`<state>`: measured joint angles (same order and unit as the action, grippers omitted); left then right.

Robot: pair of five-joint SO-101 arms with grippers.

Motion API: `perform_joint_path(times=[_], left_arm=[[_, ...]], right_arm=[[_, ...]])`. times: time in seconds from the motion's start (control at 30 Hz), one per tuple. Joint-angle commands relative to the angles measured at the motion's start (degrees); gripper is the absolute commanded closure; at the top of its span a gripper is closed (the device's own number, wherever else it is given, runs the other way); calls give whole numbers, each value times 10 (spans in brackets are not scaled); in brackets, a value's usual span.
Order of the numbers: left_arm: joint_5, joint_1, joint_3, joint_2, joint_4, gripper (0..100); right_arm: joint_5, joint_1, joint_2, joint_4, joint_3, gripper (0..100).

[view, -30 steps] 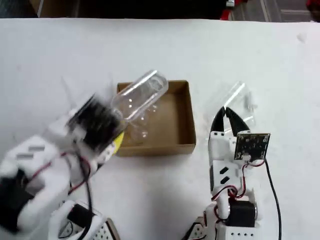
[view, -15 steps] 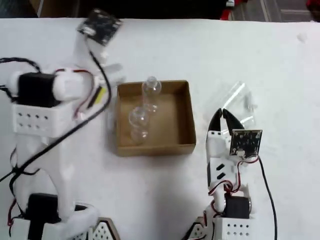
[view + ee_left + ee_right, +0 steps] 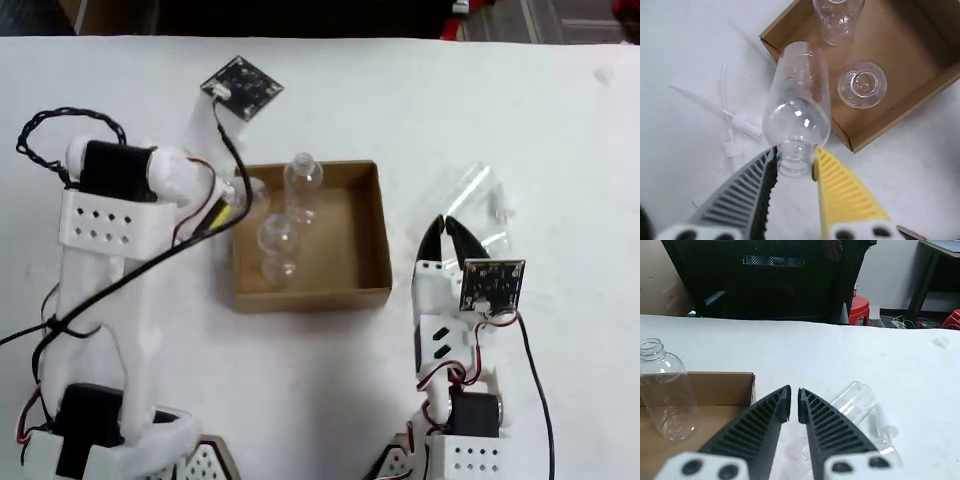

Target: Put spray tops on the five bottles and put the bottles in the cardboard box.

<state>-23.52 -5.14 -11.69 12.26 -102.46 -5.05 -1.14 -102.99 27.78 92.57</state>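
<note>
My left gripper (image 3: 794, 156), with one grey finger and one yellow finger, is squeezed tight on the neck of a clear round plastic bottle (image 3: 797, 107). That bottle has no top on it. It hangs over the left edge of the brown cardboard box (image 3: 905, 45). A small open clear bottle (image 3: 862, 84) stands up inside the box, and a second standing bottle (image 3: 837, 20) is near it. A white spray top with a long thin tube (image 3: 742, 124) lies on the white table (image 3: 680, 60) beside the box.

My right gripper (image 3: 794, 401) has its black fingers almost touching, with nothing between them. Past it, a clear bottle on its side (image 3: 854, 399) rests on the table. Another white spray top (image 3: 887, 429) lies just beside that bottle.
</note>
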Motion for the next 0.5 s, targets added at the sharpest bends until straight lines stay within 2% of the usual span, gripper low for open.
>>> perform_joint_path(times=[0.0, 0.23, 0.47], left_arm=[[-5, -10, 1, 0, 17, 967], [-25, -7, -23, -90, 34, 968], [-28, -7, -183, -240, 8, 969]], right_arm=[[5, 7, -2, -9, -4, 981], [5, 7, -2, -9, -4, 981], [5, 7, -2, -12, 4, 981]])
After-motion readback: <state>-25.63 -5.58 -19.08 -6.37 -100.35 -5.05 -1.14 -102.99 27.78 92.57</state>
